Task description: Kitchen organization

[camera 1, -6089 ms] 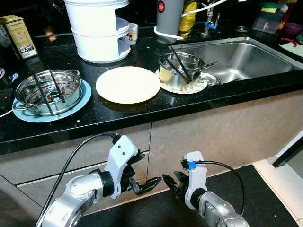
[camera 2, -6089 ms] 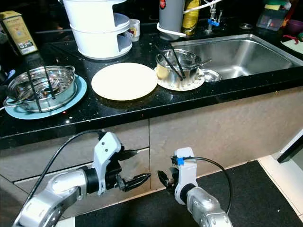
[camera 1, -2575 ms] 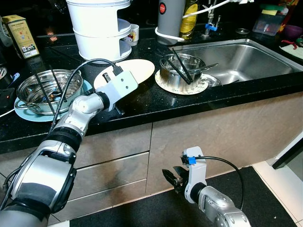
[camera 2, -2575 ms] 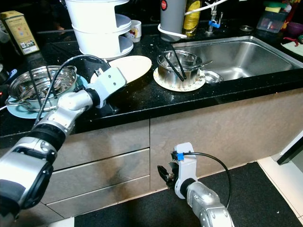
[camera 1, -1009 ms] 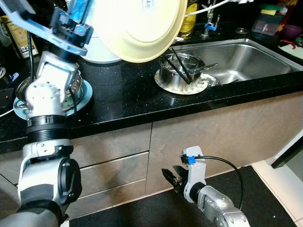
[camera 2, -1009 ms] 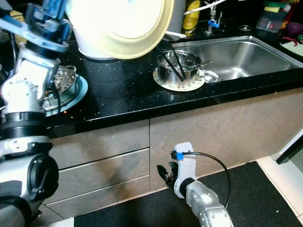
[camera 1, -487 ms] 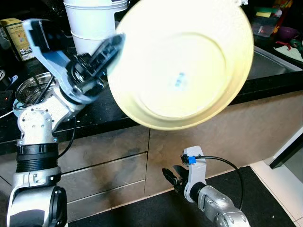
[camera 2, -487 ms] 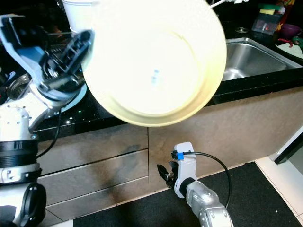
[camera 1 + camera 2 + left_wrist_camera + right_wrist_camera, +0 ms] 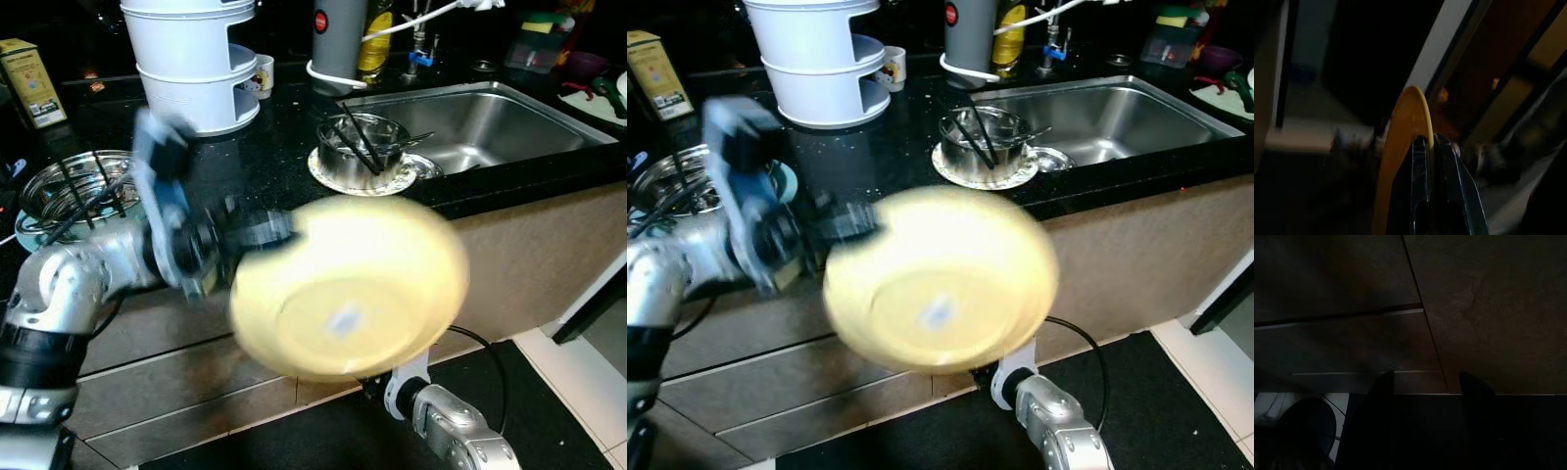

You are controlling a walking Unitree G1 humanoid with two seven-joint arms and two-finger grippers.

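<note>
One cream plate (image 9: 348, 289) hangs in the air in front of the black surface (image 9: 274, 162), below its front edge and over the drawer fronts (image 9: 186, 372), blurred and tilted so its underside faces the camera. The left end effector (image 9: 257, 235) grips the plate at its rim; the left wrist view shows the two black fingers (image 9: 1447, 191) pinched close on either side of the plate's thin edge. The left arm reaches in from the robot's left, also blurred.

On the surface behind stand a steel pot (image 9: 67, 192) with chopsticks across it on a blue plate, a white stacked steamer (image 9: 196, 64), and a second steel pot (image 9: 361, 145) with chopsticks on a patterned plate just beside the sink (image 9: 470, 113). A grey kettle (image 9: 333, 39) stands behind that pot, and a yellow tin (image 9: 27, 69) sits at the far left.

The right end effector (image 9: 1427, 421) hangs low near the cabinet front, its two fingers spread apart with nothing between them; the view there is very dark.
</note>
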